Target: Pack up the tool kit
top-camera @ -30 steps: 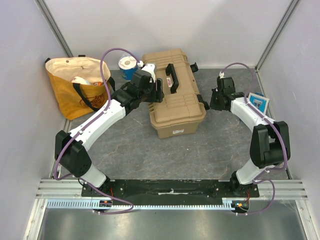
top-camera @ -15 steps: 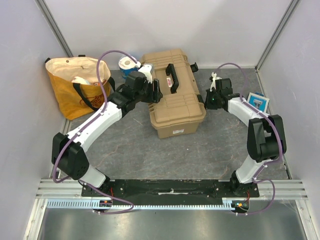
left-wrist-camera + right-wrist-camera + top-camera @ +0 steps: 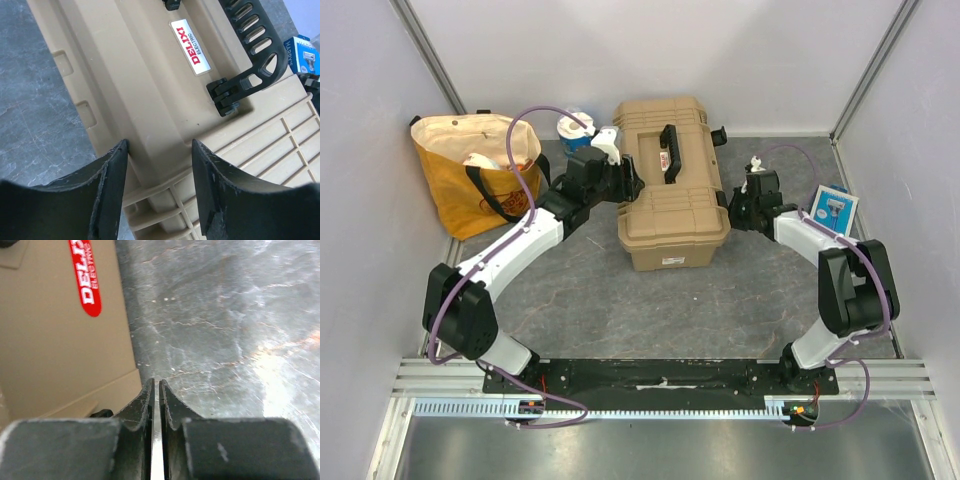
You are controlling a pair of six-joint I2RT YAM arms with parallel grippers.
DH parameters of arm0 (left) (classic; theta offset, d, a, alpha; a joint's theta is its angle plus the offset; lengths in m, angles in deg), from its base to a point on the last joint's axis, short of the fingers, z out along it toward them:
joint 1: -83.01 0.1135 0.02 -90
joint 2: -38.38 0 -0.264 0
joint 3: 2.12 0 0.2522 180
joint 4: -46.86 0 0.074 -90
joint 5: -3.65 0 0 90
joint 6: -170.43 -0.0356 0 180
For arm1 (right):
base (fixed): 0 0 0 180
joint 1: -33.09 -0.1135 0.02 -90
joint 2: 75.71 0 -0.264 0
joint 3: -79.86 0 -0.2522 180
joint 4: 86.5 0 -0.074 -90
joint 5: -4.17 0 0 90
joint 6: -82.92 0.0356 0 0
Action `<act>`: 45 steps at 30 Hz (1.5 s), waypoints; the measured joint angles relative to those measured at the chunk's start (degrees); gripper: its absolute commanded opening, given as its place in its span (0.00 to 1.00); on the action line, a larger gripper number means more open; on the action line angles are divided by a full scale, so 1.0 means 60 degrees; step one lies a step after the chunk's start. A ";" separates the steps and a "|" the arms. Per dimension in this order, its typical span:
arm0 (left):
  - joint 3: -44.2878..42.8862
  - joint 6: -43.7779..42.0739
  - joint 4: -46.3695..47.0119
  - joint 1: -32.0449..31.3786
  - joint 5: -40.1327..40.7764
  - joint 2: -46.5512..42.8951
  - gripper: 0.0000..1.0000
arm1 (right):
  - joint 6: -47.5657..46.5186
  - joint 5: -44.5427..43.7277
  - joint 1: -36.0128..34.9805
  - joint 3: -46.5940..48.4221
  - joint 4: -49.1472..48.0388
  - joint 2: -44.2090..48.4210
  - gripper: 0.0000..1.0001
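The tool kit's tan ribbed toolbox [image 3: 675, 205] lies closed on the grey table, its black handle [image 3: 670, 152] on the lid. My left gripper [image 3: 628, 184] is at the box's left side. In the left wrist view its jaws [image 3: 159, 144] stand apart astride a raised ridge of the lid [image 3: 150, 75], close to both its flanks. My right gripper [image 3: 738, 207] is low beside the box's right wall [image 3: 50, 340], near a black latch [image 3: 730, 212]; its jaws [image 3: 155, 383] are shut and hold nothing. No loose tools show.
A yellow cloth bag [image 3: 470, 180] stands at the back left, with a blue-and-white roll [image 3: 575, 130] beside it. A flat blue-white packet [image 3: 835, 208] lies at the right near the wall. Walls close in on three sides.
The toolbox's far end has swung right, so the box now lies straighter. My left jaws have narrowed around the lid's ridge. The right gripper has shifted along the box's right side.
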 measured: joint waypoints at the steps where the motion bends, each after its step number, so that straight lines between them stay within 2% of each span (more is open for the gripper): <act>1: -0.0087 0.0033 -0.0120 0.0011 0.0029 0.0004 0.58 | 0.0036 -0.0313 -0.0058 0.0117 0.0273 0.0091 0.24; 3: -0.0335 0.0066 -0.0546 0.0036 0.0047 0.0004 0.62 | 0.0157 -0.0849 -0.0102 0.0364 0.0878 0.0251 0.37; 6: -0.0776 0.0117 -0.1373 0.0036 -0.0069 0.0004 0.66 | 0.0459 -0.1552 -0.0047 0.0933 0.1632 0.0452 0.51; 8: -0.1078 0.0120 -0.2113 0.0036 -0.0270 -0.0007 0.69 | 0.0692 -0.1774 0.0127 0.1217 0.1865 0.0608 0.64; 11: -0.1413 0.0113 -0.2830 0.0120 -0.0331 -0.0033 0.76 | 0.0903 -0.1872 0.0423 0.1395 0.2069 0.0885 0.79; 16: -0.1552 0.0138 -0.3606 0.0805 -0.0350 -0.0550 0.92 | 0.0958 -0.1741 0.0601 0.1810 0.2218 0.1049 0.91; 19: -0.1563 0.0146 -0.3799 0.1231 -0.0284 -0.0929 0.96 | 0.1049 -0.1344 0.0601 0.1953 0.2102 0.1209 0.93; 24: -0.1770 0.0124 -0.3912 0.1687 -0.0379 -0.0976 0.96 | 0.1446 0.0113 0.0583 0.1953 0.1249 0.1461 0.90; 31: -0.2452 0.0127 -0.3971 0.2138 -0.1366 0.0208 0.94 | 0.2029 0.1643 0.0539 0.1858 0.0153 0.1297 0.80; 38: -0.2929 0.0160 -0.3923 0.2200 -0.2550 0.1519 0.91 | 0.2200 0.2142 0.0554 0.1676 -0.0080 0.1115 0.68; 45: -0.3031 0.0160 -0.3869 0.2197 -0.3304 0.1705 0.88 | 0.2076 0.2178 0.0419 0.1304 -0.0765 0.1220 0.63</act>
